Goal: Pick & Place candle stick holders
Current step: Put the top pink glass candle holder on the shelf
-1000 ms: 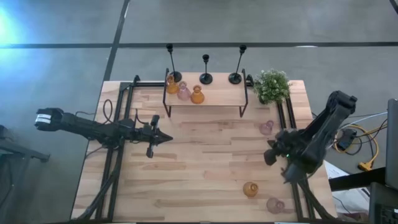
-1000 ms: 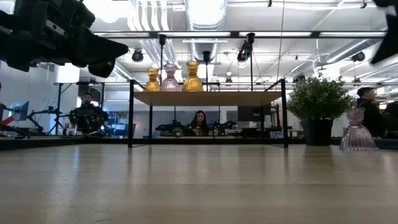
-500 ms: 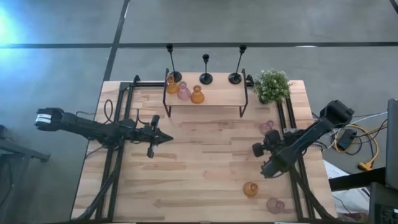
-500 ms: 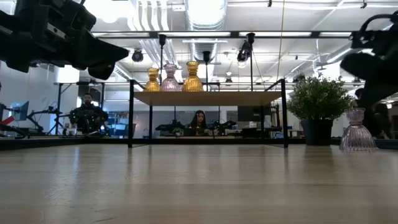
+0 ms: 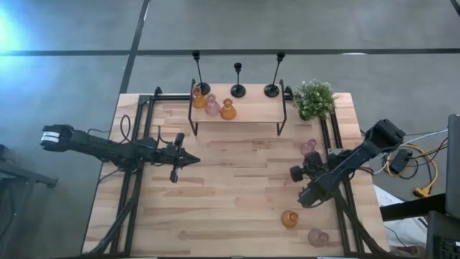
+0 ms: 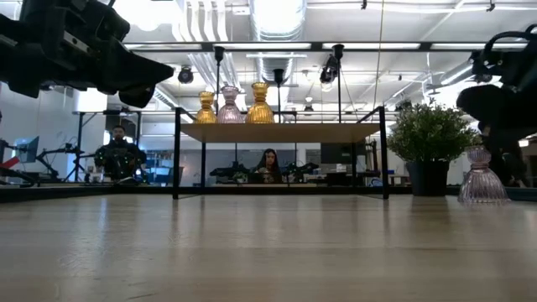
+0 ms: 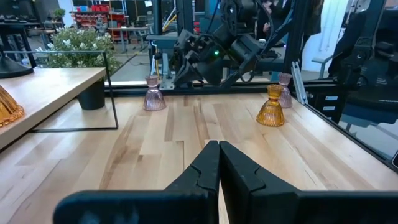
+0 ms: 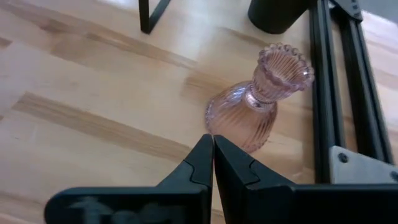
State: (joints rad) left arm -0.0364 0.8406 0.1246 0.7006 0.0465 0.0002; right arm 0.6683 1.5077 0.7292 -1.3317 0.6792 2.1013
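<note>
Three black tall-stemmed holders (image 5: 238,80) stand by their round bases along the far edge of the wooden shelf (image 5: 251,114). Three glass holders, amber, pink and amber (image 5: 213,106), stand on its top. On the table stand a pink glass holder (image 5: 307,147), an amber one (image 5: 290,219) and another pink one (image 5: 318,237). My right gripper (image 8: 212,138) is shut and hovers above the table just near of the first pink holder (image 8: 255,102), which stands upright on its base. My left gripper (image 7: 217,144) is shut and empty at mid-left (image 5: 192,160).
A bushy green plant (image 5: 314,98) in a dark pot stands at the far right, just beyond the pink holder. Black rails (image 5: 336,133) run along the table's left and right sides. People sit in the room beyond the table (image 6: 270,164).
My right gripper has turned a little and has come down, ending beside the pink holder near the plant. It has stayed shut. Most of the move fell in the first half second.
</note>
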